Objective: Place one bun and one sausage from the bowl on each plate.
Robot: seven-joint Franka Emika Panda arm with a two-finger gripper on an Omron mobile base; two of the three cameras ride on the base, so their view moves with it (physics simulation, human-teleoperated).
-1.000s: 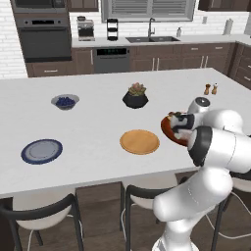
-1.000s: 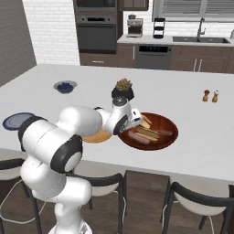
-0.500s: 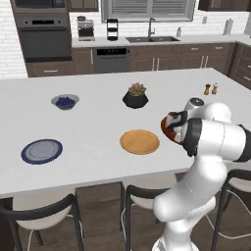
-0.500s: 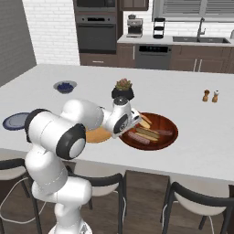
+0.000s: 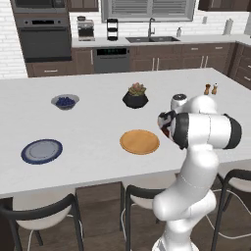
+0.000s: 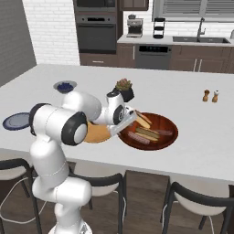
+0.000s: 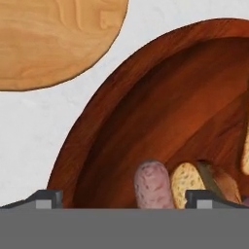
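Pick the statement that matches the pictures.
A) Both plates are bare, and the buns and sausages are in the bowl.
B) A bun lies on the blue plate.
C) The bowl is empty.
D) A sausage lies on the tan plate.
A: the tan plate and blue plate hold nothing, while buns and sausages lie in the bowl.
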